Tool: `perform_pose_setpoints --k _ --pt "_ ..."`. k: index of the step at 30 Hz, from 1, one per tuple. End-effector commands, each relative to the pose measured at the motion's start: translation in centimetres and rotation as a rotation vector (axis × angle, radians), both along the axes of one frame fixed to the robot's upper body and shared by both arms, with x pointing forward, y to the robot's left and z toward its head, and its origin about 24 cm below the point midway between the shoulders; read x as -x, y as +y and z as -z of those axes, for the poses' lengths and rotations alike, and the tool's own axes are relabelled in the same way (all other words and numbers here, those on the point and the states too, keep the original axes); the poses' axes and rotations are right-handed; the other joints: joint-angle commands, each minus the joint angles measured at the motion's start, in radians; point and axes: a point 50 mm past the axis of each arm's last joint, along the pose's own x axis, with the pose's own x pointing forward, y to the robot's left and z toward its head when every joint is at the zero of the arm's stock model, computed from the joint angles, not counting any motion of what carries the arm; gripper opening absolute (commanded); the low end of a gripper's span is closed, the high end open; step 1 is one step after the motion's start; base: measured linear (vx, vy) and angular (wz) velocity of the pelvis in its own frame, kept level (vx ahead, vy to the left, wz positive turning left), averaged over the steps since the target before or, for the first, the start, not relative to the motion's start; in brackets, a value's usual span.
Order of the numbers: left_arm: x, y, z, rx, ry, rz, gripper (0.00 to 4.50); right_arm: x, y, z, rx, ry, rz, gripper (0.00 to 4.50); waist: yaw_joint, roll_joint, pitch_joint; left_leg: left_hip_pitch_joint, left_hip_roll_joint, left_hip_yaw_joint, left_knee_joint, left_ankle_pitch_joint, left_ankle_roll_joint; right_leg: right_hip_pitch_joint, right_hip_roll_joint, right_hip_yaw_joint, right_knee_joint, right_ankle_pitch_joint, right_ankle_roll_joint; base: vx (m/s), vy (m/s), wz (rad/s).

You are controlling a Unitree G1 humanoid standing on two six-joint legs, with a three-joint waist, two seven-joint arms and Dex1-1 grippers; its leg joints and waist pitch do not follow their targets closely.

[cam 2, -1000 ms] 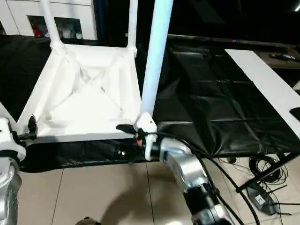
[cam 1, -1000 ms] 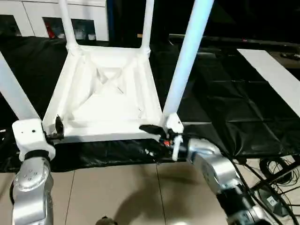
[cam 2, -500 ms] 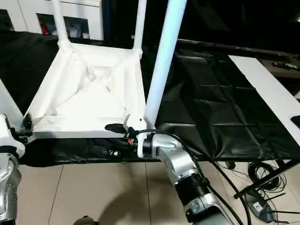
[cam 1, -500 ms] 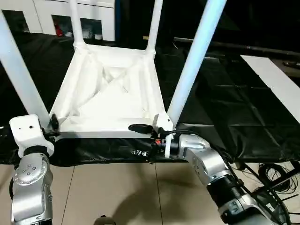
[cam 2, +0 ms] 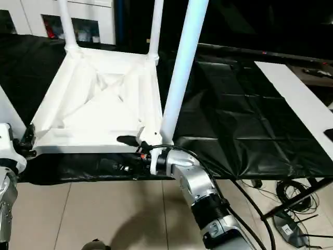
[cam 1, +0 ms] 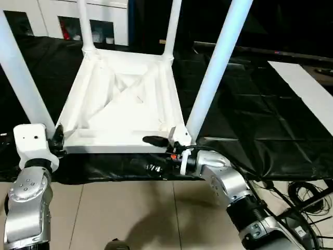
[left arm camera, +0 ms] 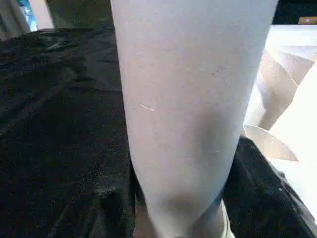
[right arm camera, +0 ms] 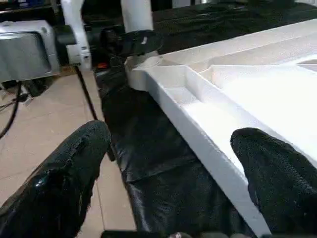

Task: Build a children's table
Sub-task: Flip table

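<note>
White plastic children's table, upside down, lies on a black crinkled sheet point(cam 1: 250, 114) that covers the work surface. Its rectangular tabletop point(cam 1: 122, 104) has the ribbed underside and raised rim facing up. It sits from the middle of the head view toward 11 o'clock. Four long white round tube legs stand up from its rounded corner sockets:
- near-left leg point(cam 1: 21, 73) at the tabletop's 8 o'clock corner
- far-left leg point(cam 1: 84, 26) at 11 o'clock
- far-right leg point(cam 1: 171, 26) at 1 o'clock
- near-right leg point(cam 1: 216, 67) at 5 o'clock

The left gripper point(cam 1: 58, 139) is at the 8 o'clock corner, right against the base of the near-left leg. In the left wrist view that tube looms very close, with the black sheet behind it. Whether this pincer is spread or pinching the tube cannot be told.

The right gripper point(right arm camera: 168, 168) is at the near rim, just beside the 5 o'clock corner socket. Its two black fingers point(right arm camera: 64, 183) are spread wide, one on either side of the rim, and clear of it in the right wrist view.

A flat thin white board point(cam 1: 307, 88) lies on the sheet at 3 o'clock, well apart from the table. Pale floor tiles point(cam 1: 130, 213) run along 6 o'clock, and dark cables point(cam 1: 307, 192) are coiled at 4 o'clock.
</note>
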Motion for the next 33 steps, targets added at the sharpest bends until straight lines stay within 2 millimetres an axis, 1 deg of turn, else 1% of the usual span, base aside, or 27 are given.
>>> perform_pose_setpoints --k 1,2,3,5,6,8,9,10,11,12,13,14,15,16,17,18,20,22,23,24,26,27,28,29,30,32,33 --pt "-1.2 -1.9 -0.6 0.027 -0.007 0.112 2.11 0.1 -0.7 0.2 0.013 -0.008 0.040 4.50 -0.005 0.062 -0.065 0.034 0.024 -0.003 -0.087 -0.330 -0.074 0.016 -0.047 0.039 -0.063 0.030 -0.190 0.000 0.000 0.00" --pt "-1.5 -2.3 -0.8 0.042 -0.010 0.131 2.10 0.2 -0.8 0.3 0.011 -0.007 0.046 4.50 -0.002 0.061 -0.066 0.035 0.024 -0.002 -0.087 -0.331 -0.074 0.016 -0.047 0.039 -0.065 0.028 -0.189 0.000 0.000 0.00" --pt "-2.0 -3.1 -1.2 0.071 -0.016 0.166 2.09 0.5 -1.1 0.3 0.010 -0.006 0.063 4.50 0.007 0.060 -0.065 0.038 0.025 0.000 -0.086 -0.333 -0.071 0.013 -0.047 0.040 -0.066 0.025 -0.188 0.000 0.000 0.00" --pt "-2.3 -3.4 -1.4 0.105 -0.025 0.173 2.09 0.6 -1.3 0.3 0.004 -0.004 0.072 4.50 0.011 0.060 -0.064 0.035 0.025 0.000 -0.086 -0.326 -0.071 0.015 -0.048 0.041 -0.066 0.016 -0.185 0.000 0.000 0.00" --pt "-2.6 -3.7 -1.7 0.142 -0.035 0.180 2.09 0.7 -1.4 0.2 -0.002 -0.006 0.085 4.50 0.009 0.060 -0.063 0.030 0.024 -0.002 -0.089 -0.328 -0.074 0.020 -0.050 0.040 -0.066 -0.006 -0.182 0.000 0.000 0.00" --pt "-3.1 -4.4 -2.2 0.267 -0.076 0.195 2.08 1.3 -1.9 0.1 -0.029 0.000 0.099 4.50 0.011 0.060 -0.062 0.035 0.025 0.000 -0.088 -0.337 -0.077 0.016 -0.050 0.042 -0.070 -0.024 -0.176 0.000 0.000 0.00" --pt "-3.1 -4.4 -2.2 0.267 -0.076 0.195 2.08 1.3 -1.9 0.1 -0.029 0.000 0.099 4.50 0.012 0.057 -0.060 0.033 0.025 0.000 -0.089 -0.340 -0.074 0.015 -0.050 0.043 -0.072 -0.034 -0.173 0.000 0.000 0.00" --pt "-3.2 -4.6 -2.3 0.296 -0.083 0.202 2.08 1.5 -2.0 0.0 -0.034 0.002 0.099 4.50 0.009 0.055 -0.061 0.030 0.025 -0.001 -0.090 -0.338 -0.071 0.019 -0.051 0.042 -0.072 -0.038 -0.171 0.000 0.000 0.00" --pt "-3.3 -5.1 -2.5 0.362 -0.100 0.220 2.08 2.1 -2.4 0.0 -0.043 0.009 0.097 4.50 0.007 0.050 -0.065 0.025 0.023 -0.001 -0.087 -0.304 -0.067 0.025 -0.053 0.042 -0.069 -0.024 -0.173 0.000 0.000 0.00" --pt "-3.4 -5.4 -2.6 0.386 -0.105 0.231 2.08 2.3 -2.6 0.0 -0.041 0.016 0.099 4.50 0.008 0.053 -0.066 0.026 0.023 0.002 -0.081 -0.255 -0.053 0.021 -0.050 0.043 -0.067 0.031 -0.176 0.000 0.000 0.00" --pt "-3.4 -5.5 -2.6 0.392 -0.105 0.236 2.08 2.4 -2.7 0.1 -0.041 0.021 0.103 4.50 0.006 0.050 -0.067 0.017 0.020 0.001 -0.080 -0.212 -0.042 0.030 -0.049 0.040 -0.063 0.066 -0.175 0.000 0.000 0.00" --pt "-3.4 -5.8 -2.6 0.419 -0.107 0.247 2.08 2.5 -3.0 0.3 -0.034 0.040 0.123 4.50 0.005 0.049 -0.067 0.018 0.019 0.003 -0.078 -0.196 -0.040 0.030 -0.049 0.040 -0.062 0.078 -0.176 0.000 0.000 0.00" --pt "-3.5 -6.1 -2.7 0.453 -0.111 0.254 2.08 2.5 -3.2 0.5 -0.023 0.060 0.154 4.50 0.002 0.053 -0.069 0.018 0.018 0.005 -0.074 -0.165 -0.030 0.028 -0.048 0.040 -0.061 0.100 -0.186 0.000 0.000 0.00" --pt "-3.5 -6.2 -2.7 0.474 -0.113 0.256 2.08 2.4 -3.4 0.9 -0.009 0.079 0.190 4.50 0.003 0.056 -0.069 0.019 0.018 0.006 -0.073 -0.165 -0.029 0.026 -0.048 0.040 -0.061 0.098 -0.191 0.000 0.000 0.00" --pt "-3.5 -6.2 -2.7 0.474 -0.113 0.256 2.08 2.4 -3.4 0.9 -0.009 0.079 0.190 4.50 0.002 0.055 -0.070 0.018 0.017 0.007 -0.072 -0.163 -0.027 0.026 -0.048 0.040 -0.060 0.098 -0.195 0.000 0.000 0.00" --pt "-3.5 -6.3 -2.8 0.490 -0.113 0.257 2.08 2.2 -3.6 1.2 0.006 0.097 0.225 4.50 0.003 0.057 -0.071 0.019 0.017 0.008 -0.070 -0.157 -0.026 0.025 -0.048 0.040 -0.060 0.098 -0.199 0.000 0.000 0.00" --pt "-3.7 -6.8 -3.1 0.527 -0.122 0.278 2.08 1.7 -3.9 1.8 0.020 0.134 0.311 4.50 0.002 0.054 -0.071 0.017 0.018 0.009 -0.070 -0.150 -0.024 0.023 -0.048 0.040 -0.059 0.102 -0.202 0.000 0.000 0.00" --pt "-3.8 -7.2 -3.4 0.531 -0.119 0.309 2.08 1.1 -4.0 1.9 -0.019 0.161 0.388 4.50 0.000 0.051 -0.071 0.015 0.018 0.009 -0.071 -0.149 -0.021 0.024 -0.048 0.038 -0.059 0.096 -0.203 0.000 0.000 0.00" --pt "-3.8 -7.2 -3.4 0.531 -0.119 0.309 2.08 1.1 -4.0 1.9 -0.019 0.161 0.388 4.50 0.001 0.053 -0.071 0.015 0.018 0.009 -0.070 -0.148 -0.021 0.024 -0.048 0.039 -0.058 0.093 -0.203 0.000 0.000 0.00" --pt "-3.7 -7.4 -3.5 0.529 -0.116 0.315 2.08 0.6 -4.0 1.5 -0.087 0.184 0.426 4.50 -0.001 0.053 -0.072 0.015 0.019 0.009 -0.070 -0.145 -0.017 0.025 -0.049 0.039 -0.057 0.098 -0.200 0.000 0.000 0.00" --pt "-3.7 -7.6 -3.5 0.538 -0.115 0.322 2.08 -0.1 -3.8 1.1 -0.157 0.214 0.465 4.50 -0.002 0.049 -0.072 0.015 0.019 0.009 -0.070 -0.147 -0.007 0.024 -0.050 0.039 -0.057 0.094 -0.200 0.000 0.000 0.00" --pt "-3.6 -7.7 -3.5 0.547 -0.117 0.324 2.08 -0.5 -3.8 0.9 -0.198 0.227 0.488 4.50 -0.002 0.044 -0.072 0.014 0.019 0.010 -0.069 -0.135 -0.003 0.025 -0.049 0.038 -0.057 0.097 -0.198 0.000 0.000 0.00" --pt "-3.6 -7.8 -3.5 0.553 -0.117 0.324 2.08 -0.6 -3.8 0.9 -0.209 0.230 0.498 4.50 0.001 0.049 -0.072 0.016 0.019 0.011 -0.067 -0.120 0.001 0.023 -0.049 0.038 -0.055 0.106 -0.195 0.000 0.000 0.00" --pt "-3.6 -7.9 -3.5 0.560 -0.117 0.324 2.08 -0.9 -3.7 0.6 -0.268 0.251 0.508 4.50 -0.001 0.042 -0.072 0.016 0.019 0.013 -0.066 -0.113 0.006 0.024 -0.048 0.039 -0.054 0.116 -0.196 0.000 0.000 0.00" --pt "-3.5 -8.0 -3.5 0.564 -0.116 0.325 2.08 -1.1 -3.6 0.4 -0.310 0.267 0.512 4.50 0.003 0.048 -0.075 0.017 0.020 0.012 -0.064 -0.091 0.010 0.024 -0.048 0.037 -0.051 0.135 -0.198 0.000 0.000 0.00" --pt "-3.5 -8.1 -3.5 0.571 -0.111 0.333 2.08 -1.7 -3.4 0.1 -0.381 0.301 0.526 4.50 0.003 0.041 -0.075 0.015 0.019 0.014 -0.063 -0.073 0.019 0.024 -0.046 0.037 -0.048 0.163 -0.199 0.000 0.000 0.00" --pt "-3.4 -8.2 -3.5 0.573 -0.107 0.338 2.08 -2.3 -3.1 0.1 -0.417 0.328 0.540 4.50 0.003 0.041 -0.074 0.015 0.018 0.015 -0.065 -0.093 0.018 0.024 -0.048 0.036 -0.050 0.137 -0.204 0.000 0.000 0.00"
